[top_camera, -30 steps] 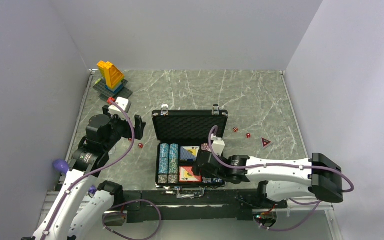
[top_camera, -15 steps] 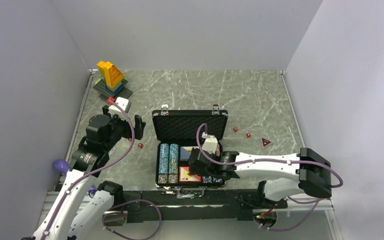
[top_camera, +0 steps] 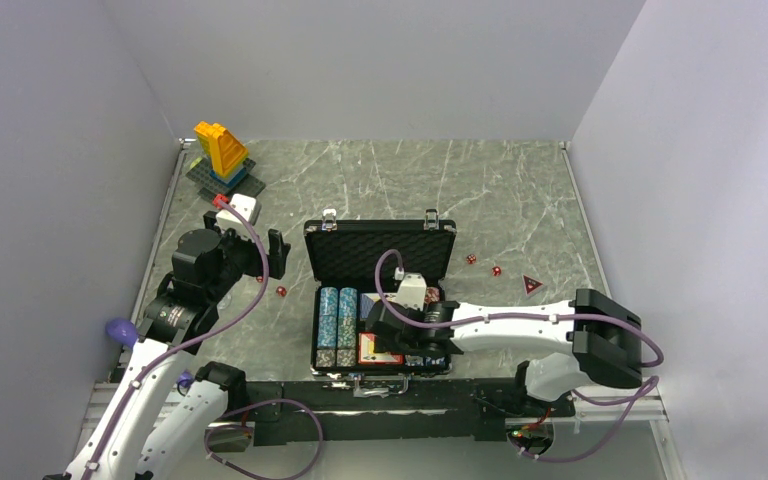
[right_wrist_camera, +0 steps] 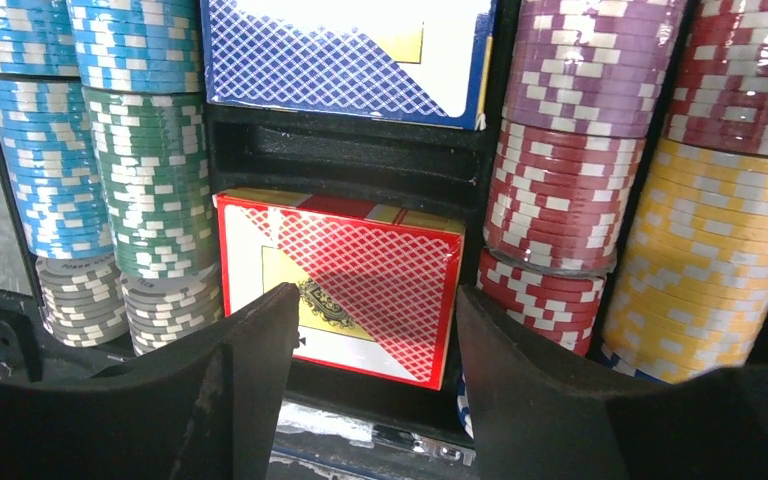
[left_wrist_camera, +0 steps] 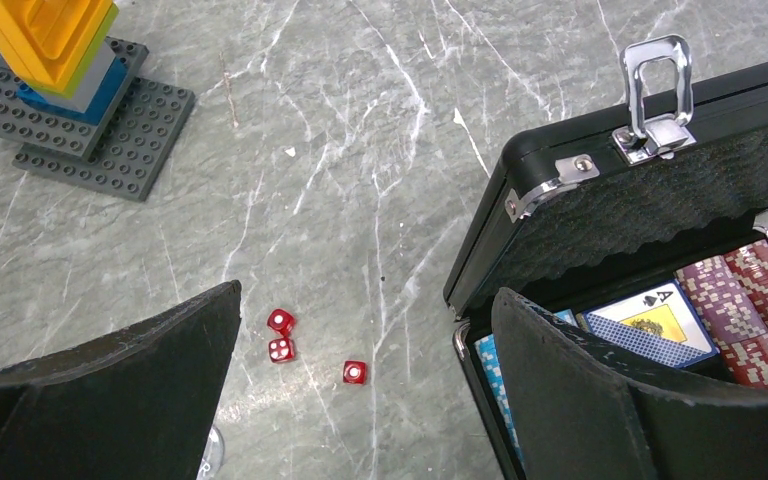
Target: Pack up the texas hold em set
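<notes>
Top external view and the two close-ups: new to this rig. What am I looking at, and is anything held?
Two white robot arms are bolted at the table's near edge; the top view looks down from behind them. Each close-up comes from a wrist camera, its dark fingers in shot. The left claw hangs open near three red dice, beside the open black case. The right claw, open, hovers over the red deck among chips. Nothing is held.

brick tower — cut by top edge | red deck — near corner behind finger
</notes>
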Motion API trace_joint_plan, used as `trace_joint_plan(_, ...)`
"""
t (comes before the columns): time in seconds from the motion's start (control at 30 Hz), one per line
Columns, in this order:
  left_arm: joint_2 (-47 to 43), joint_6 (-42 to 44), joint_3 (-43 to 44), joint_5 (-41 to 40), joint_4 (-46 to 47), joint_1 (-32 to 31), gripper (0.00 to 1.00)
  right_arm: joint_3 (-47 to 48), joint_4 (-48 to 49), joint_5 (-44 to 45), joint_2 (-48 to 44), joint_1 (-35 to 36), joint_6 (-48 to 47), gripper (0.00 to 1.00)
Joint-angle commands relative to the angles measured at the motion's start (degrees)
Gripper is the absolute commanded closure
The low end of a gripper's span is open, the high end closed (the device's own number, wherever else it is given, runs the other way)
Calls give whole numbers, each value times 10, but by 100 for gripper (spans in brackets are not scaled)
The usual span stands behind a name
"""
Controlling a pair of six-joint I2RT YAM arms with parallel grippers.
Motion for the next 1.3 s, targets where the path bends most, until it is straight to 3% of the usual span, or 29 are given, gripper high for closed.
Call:
trace_joint_plan(0.0, -5, -10, 2, -8, 15, 4, 1, 25, -30, 6, 18, 2, -1, 36)
trace_joint_plan(0.3, -5, -13, 2, -8, 13, 6, 1, 19, 36, -20, 21, 2, -49, 36)
trace_joint_plan(0.5, 4, -18, 2, -24, 10, 11, 1, 26, 19, -4, 13, 1, -49, 32)
trace_joint_plan(0.7, 30, -36, 8, -24, 2, 43, 1, 25, 12, 30, -61, 1, -82, 15)
trace_joint_plan(1.0, 70, -53, 12, -40, -12, 92, 1, 82, -42, 118, -192, -4, -242, 11)
trace_joint_plan(1.1, 89, -58, 14, -43, -18, 101, 1, 107, -23, 118, -239, -41, -331, 12)
trace_joint_plan(1.27, 125, -62, 16, -52, -32, 115, 2, 136, 44, 36, -292, -182, -446, 17)
